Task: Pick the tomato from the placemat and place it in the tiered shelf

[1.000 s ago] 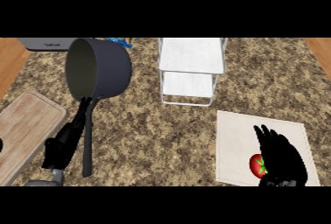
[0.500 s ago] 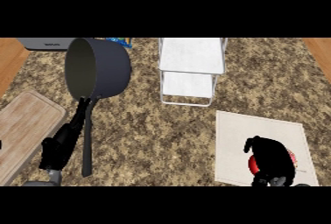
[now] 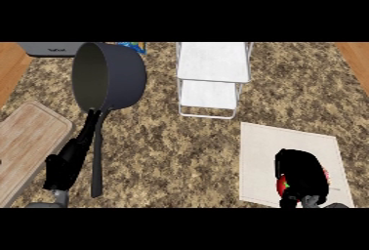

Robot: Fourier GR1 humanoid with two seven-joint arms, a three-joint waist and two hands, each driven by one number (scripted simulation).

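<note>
Speckled granite tabletop [image 3: 180, 146], and the right hand [image 3: 301, 176] sits over the one tomato [image 3: 284, 184] on the single placemat [image 3: 259, 146], fingers curled around it. It looks smooth, round and soft-skinned, so a wrap around its middle seems safest. One tiered shelf [image 3: 213, 73] waits beyond. Left hand [image 3: 65, 168] rests low, fingers relaxed, beside one pan [image 3: 108, 78].

The red tomato [image 3: 282, 184] with a green top is sitting on the pale placemat [image 3: 267, 151], near its front edge, and most of it is hiding under the right robot hand [image 3: 301, 173]. The white shelf [image 3: 213, 78] with two tiers is standing farther back, well apart.
</note>
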